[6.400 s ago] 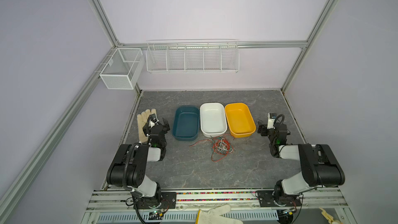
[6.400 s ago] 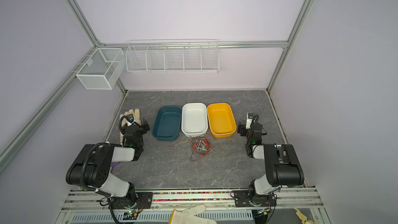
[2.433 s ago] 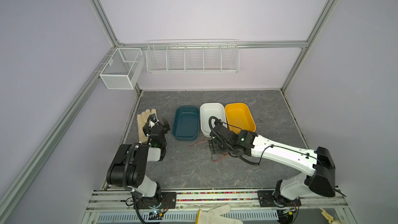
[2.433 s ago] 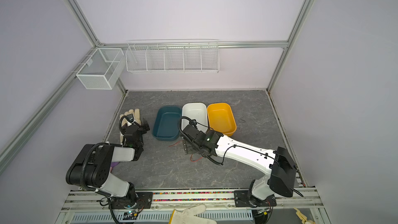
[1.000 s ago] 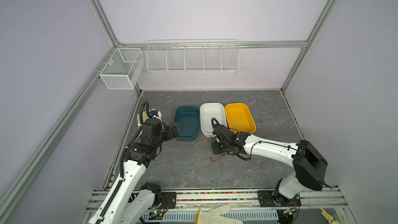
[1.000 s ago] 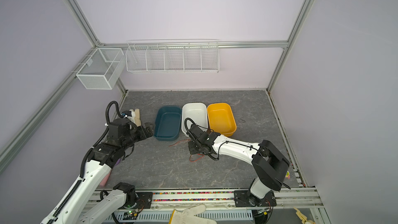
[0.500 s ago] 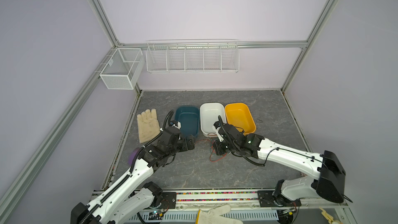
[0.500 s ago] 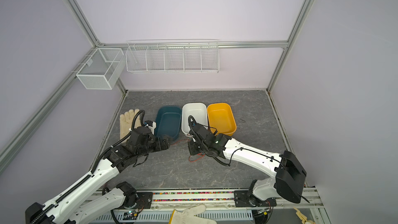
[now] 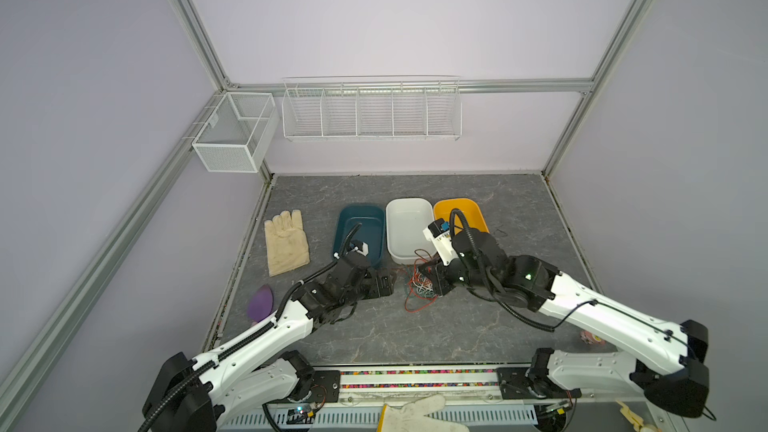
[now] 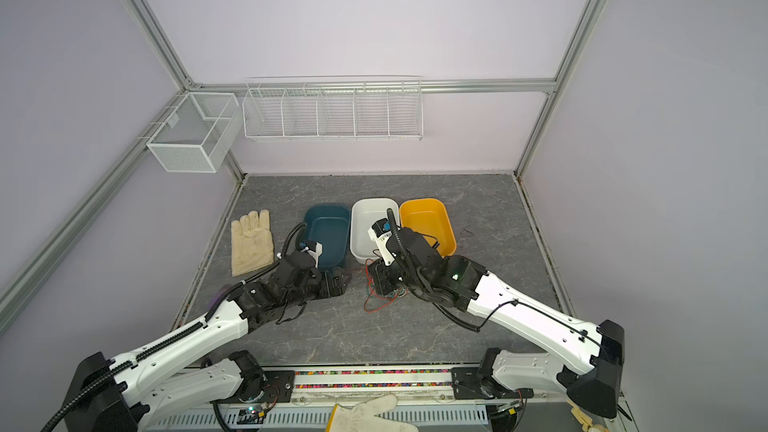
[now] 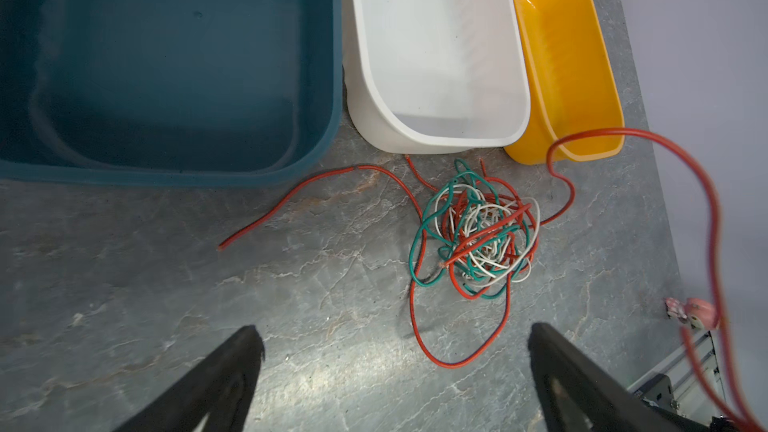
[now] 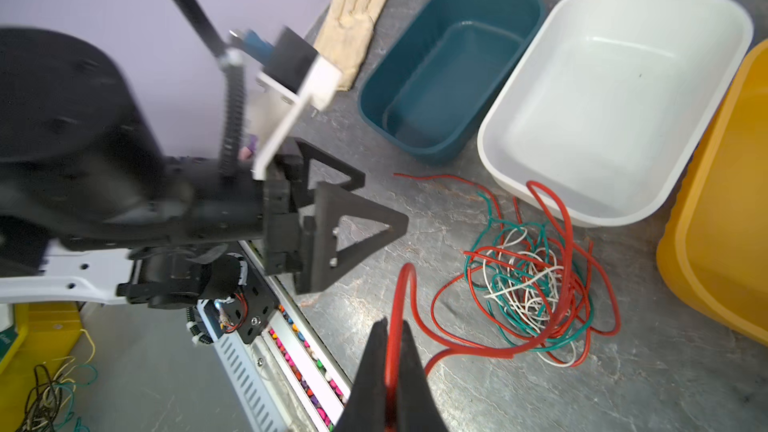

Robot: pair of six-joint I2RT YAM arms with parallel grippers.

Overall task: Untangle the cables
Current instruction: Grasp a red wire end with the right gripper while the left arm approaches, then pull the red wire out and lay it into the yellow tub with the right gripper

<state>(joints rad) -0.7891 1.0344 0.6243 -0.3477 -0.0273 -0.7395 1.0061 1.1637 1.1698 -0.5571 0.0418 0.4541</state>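
The cables lie in a tangled heap of red-orange, green and white wires on the grey table, just in front of the white bin. My right gripper is shut on a red cable, a strand that runs up from the heap between the fingers. That strand arcs through the left wrist view as a raised red cable. My left gripper hovers open left of the heap, with nothing between its fingers.
A teal bin, a white bin and a yellow bin stand in a row behind the heap. A cream glove and a purple object lie at the left. A small pink object sits at the right.
My left arm has swung from the glove at the left toward the heap, its gripper staying open. My right gripper has stayed shut at the heap, now holding the red strand above the table.
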